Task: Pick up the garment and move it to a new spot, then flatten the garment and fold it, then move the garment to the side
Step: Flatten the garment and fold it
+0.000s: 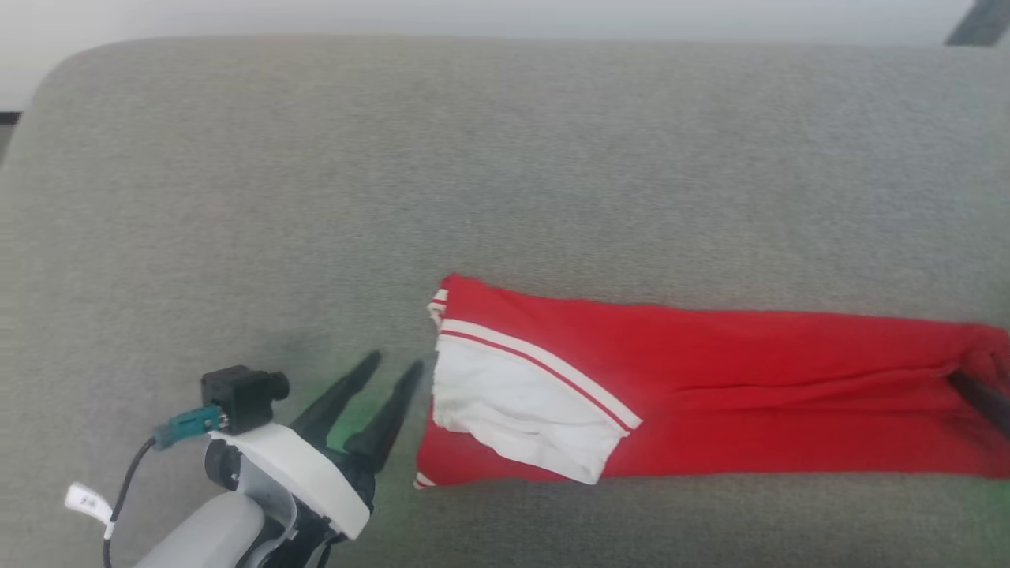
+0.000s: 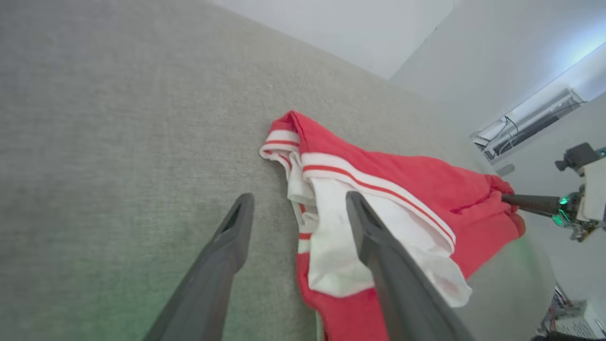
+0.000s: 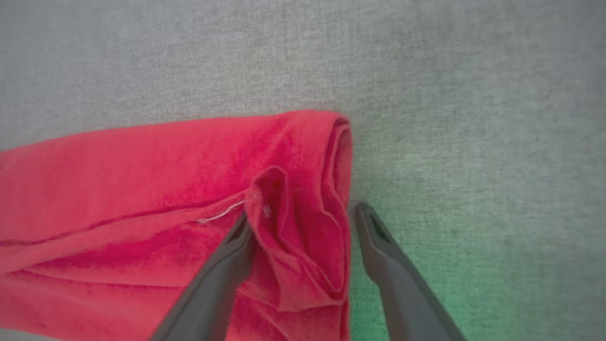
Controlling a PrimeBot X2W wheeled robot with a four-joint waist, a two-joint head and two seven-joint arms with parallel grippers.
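The garment (image 1: pixel 710 386) lies as a long folded red strip across the grey cushion (image 1: pixel 505 158). Its white part with striped trim (image 1: pixel 521 394) is at the left end. My left gripper (image 1: pixel 392 367) stands open just left of that end. In the left wrist view one of its fingers (image 2: pixel 378 246) lies over the white cloth (image 2: pixel 331 265) and the other rests on bare cushion. At the strip's right end my right gripper (image 3: pixel 303 218) is open, its jaws straddling the bunched red fold (image 3: pixel 303 189) without pinching it. One of its dark fingers (image 1: pixel 982 398) shows at the head view's right edge.
Bare grey cushion surface stretches behind and to the left of the garment (image 1: pixel 237 197). The cushion's rounded back edge runs along the top (image 1: pixel 505 39), with a pale wall beyond. The right arm's wrist (image 2: pixel 577 203) shows at the far right of the left wrist view.
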